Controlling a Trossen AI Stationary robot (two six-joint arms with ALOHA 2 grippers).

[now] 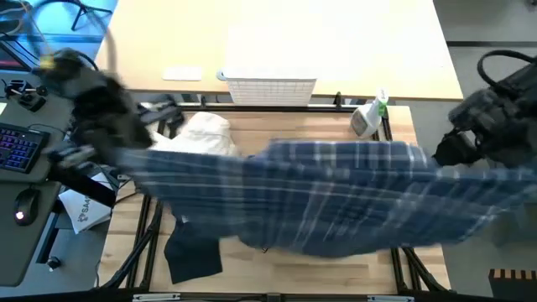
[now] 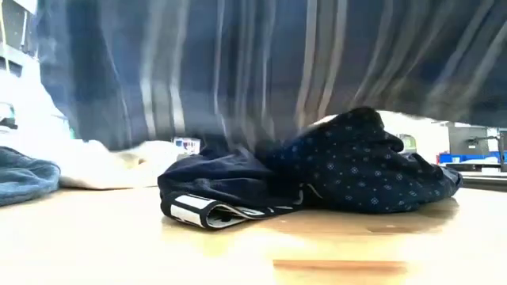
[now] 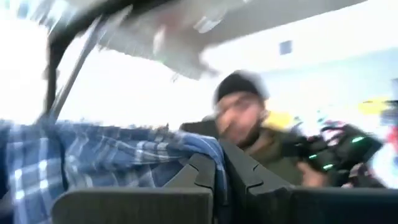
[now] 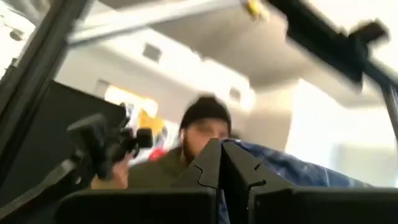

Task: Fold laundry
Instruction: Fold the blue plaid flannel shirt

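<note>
The blue-and-white plaid shirt [image 1: 336,197] hangs spread wide above the table between my two grippers. My left gripper [image 1: 134,153] is shut on its left end, and my right gripper [image 1: 440,158] is shut on its right end. In the low view the plaid shirt [image 2: 253,63] hangs like a curtain above a navy dotted shirt [image 2: 356,166], which lies in a heap on the tabletop. A dark piece with a white label [image 2: 210,202] lies against the heap's front. Another dark piece [image 1: 193,256] lies flat near the front left. My left gripper [image 3: 221,168] pinches a bunched edge of the plaid shirt [image 3: 202,146] between its two shut fingers, which slant upward. The cloth falls away from the fingers to one side, lifted off the table. My right gripper [image 4: 221,163] pinches the shirt's other end [image 4: 261,158] between its shut fingers, which also slant upward. The blue cloth trails off beside them, and the shirt sags between the two holds.
A white lattice basket [image 1: 270,88] stands at the table's far edge, with a spray bottle [image 1: 369,113] to its right. A white garment [image 1: 205,134] lies at the back left. Blue cloth [image 2: 24,178] shows at the low view's left. A person [image 3: 249,124] faces the table.
</note>
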